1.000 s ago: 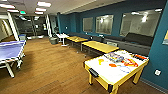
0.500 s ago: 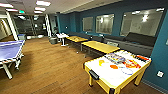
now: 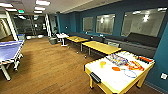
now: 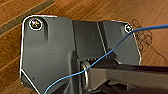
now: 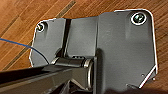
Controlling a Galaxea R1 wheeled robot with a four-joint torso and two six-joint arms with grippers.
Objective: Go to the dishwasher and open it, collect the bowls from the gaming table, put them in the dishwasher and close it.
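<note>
A blue ping-pong table (image 3: 10, 51) stands at the left on the wood floor (image 3: 50, 67). Yellow tables (image 3: 101, 47) line the teal wall (image 3: 75, 22). At the right sits a yellow-framed game table (image 3: 120, 75) with orange pieces. The grippers' state cannot be told, and neither dishwasher nor bowls can be made out.

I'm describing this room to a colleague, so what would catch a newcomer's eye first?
Probably the white-topped game table with yellow edges at the near right, strewn with orange and blue pieces. Next, the blue ping-pong table at the left on the wood floor, and the teal wall with big windows behind yellow tables.
</note>
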